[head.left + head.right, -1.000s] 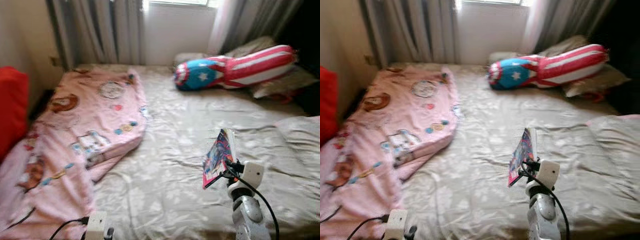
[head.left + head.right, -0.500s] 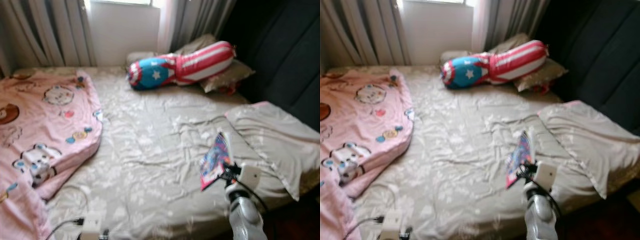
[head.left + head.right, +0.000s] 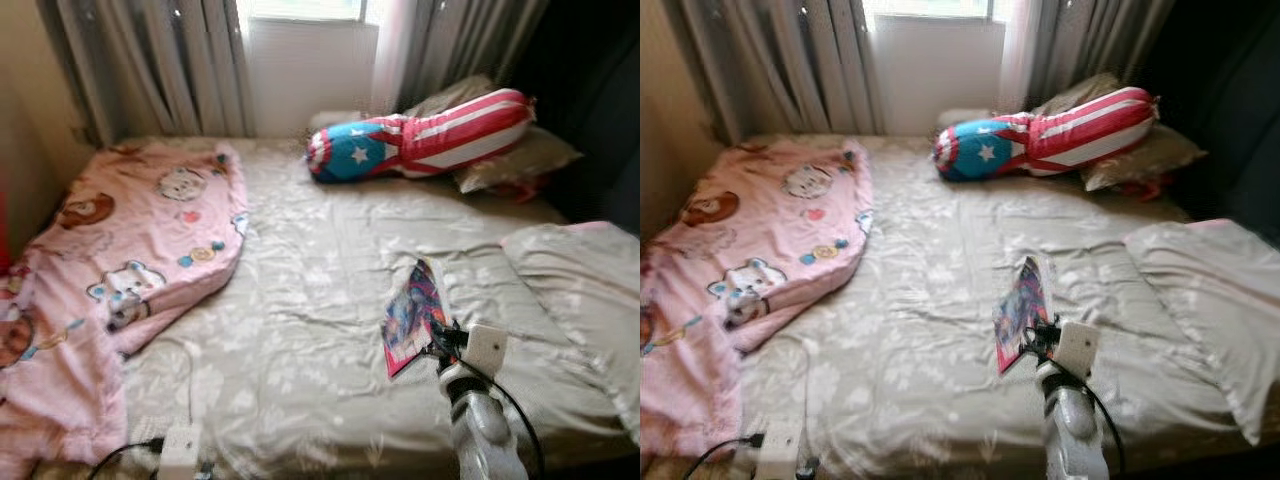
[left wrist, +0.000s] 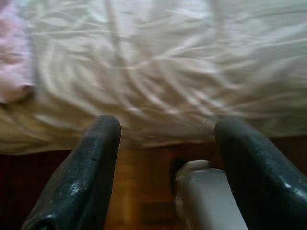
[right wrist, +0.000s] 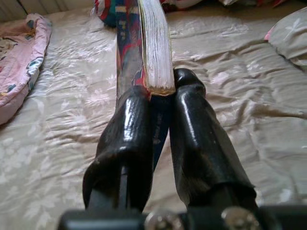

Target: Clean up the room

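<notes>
Left eye view. The right arm reaches forward over the near edge of the bed (image 3: 330, 250), its right gripper (image 3: 436, 343) clamped on the lower corner of a book (image 3: 412, 317) with a colourful cover. The book stands on edge, tilted, its long axis running away from the robot towards the window, cover facing the robot's left. It is held above the grey floral sheet, near the right side of the bed. A pink cartoon-print blanket (image 3: 110, 270) lies bunched on the left part of the mattress. A long cushion in stars and stripes (image 3: 420, 135) lies at the far end against a tan pillow (image 3: 515, 160). A grey pillow (image 3: 585, 290) sits to the right, just beside the book. Curtains (image 3: 170, 60) hang behind. The left arm sits low at the frame's bottom, a cable trailing from it (its fingers not legible here).

Right eye view. Same arrangement; nothing lies between the book and the sheet below.

Left wrist view. The left gripper (image 4: 165, 158) has its two black fingers spread wide, holding nothing, aimed at the bed's edge with the wooden floor (image 4: 139, 191) beneath.

Right wrist view. Both fingers (image 5: 124, 139) pinch the book's lower end; the white page block faces up (edges slightly blurred).
</notes>
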Motion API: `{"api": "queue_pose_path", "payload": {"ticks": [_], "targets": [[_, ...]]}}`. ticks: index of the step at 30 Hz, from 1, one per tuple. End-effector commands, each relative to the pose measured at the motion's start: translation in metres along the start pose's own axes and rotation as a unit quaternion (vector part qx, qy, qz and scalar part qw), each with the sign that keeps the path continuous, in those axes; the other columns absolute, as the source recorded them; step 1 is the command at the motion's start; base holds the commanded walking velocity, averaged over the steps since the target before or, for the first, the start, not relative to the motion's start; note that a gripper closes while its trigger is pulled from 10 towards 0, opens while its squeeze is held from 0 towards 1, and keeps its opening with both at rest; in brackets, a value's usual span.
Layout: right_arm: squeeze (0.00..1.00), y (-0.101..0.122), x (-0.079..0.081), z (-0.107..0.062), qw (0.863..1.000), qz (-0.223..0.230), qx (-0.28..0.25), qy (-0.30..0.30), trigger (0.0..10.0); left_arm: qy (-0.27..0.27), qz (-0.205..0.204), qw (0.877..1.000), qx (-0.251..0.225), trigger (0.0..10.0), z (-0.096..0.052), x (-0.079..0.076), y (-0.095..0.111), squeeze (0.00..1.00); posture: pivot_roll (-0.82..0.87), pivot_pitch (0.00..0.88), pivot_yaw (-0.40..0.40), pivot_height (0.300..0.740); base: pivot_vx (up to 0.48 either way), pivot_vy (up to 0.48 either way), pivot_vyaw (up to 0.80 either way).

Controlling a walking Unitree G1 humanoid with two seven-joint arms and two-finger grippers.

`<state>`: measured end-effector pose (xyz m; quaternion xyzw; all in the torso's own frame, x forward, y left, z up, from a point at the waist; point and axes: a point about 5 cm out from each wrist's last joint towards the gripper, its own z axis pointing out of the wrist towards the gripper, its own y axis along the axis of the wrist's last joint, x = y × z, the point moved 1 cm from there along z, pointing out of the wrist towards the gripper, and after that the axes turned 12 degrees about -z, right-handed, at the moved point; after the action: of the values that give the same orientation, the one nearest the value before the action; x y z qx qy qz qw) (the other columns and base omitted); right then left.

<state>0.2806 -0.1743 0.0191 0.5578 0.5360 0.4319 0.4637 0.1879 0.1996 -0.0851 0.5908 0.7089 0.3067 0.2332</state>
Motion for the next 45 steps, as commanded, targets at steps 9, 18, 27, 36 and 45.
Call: {"api": "queue_pose_path", "payload": {"ticks": [9, 18, 27, 36, 45], "targets": [[0.0, 0.0095, -0.0008, 0.002, 1.0, -0.008, -0.026, 0.002, 10.0, -0.001, 0.016, 1.0, 0.0, 10.0, 0.001, 0.0044, 0.0027, 0.0, 0.01, 0.0, -0.084, 0.74, 0.0, -0.363, 0.44], [0.0, 0.0086, -0.0017, 0.0021, 1.0, -0.003, -0.023, -0.002, 10.0, 0.0, 0.015, 1.0, 0.001, 10.0, 0.0006, 0.0049, 0.0017, 0.0, 0.01, 0.0, -0.085, 0.74, 0.0, -0.363, 0.05], [0.0, 0.0068, -0.0002, 0.0019, 1.0, 0.001, -0.019, 0.004, 10.0, 0.004, 0.01, 1.0, 0.002, 10.0, 0.0003, 0.0061, 0.0007, 0.0, 0.01, 0.0, -0.083, 0.74, 0.0, -0.243, 0.0], [0.0, 0.0051, 0.0012, 0.0012, 1.0, -0.002, -0.016, 0.009, 10.0, 0.006, 0.003, 1.0, 0.002, 10.0, -0.0004, 0.0072, -0.0007, 0.0, 0.0, 0.0, -0.078, 0.74, 0.0, 0.0, 0.0], [0.0, 0.0055, 0.0039, 0.001, 1.0, -0.017, -0.018, 0.018, 10.0, -0.003, -0.001, 1.0, 0.004, 10.0, -0.0004, 0.005, -0.0012, 0.0, 0.0, 0.0, -0.074, 0.74, 0.0, 0.0, 0.44]]}}
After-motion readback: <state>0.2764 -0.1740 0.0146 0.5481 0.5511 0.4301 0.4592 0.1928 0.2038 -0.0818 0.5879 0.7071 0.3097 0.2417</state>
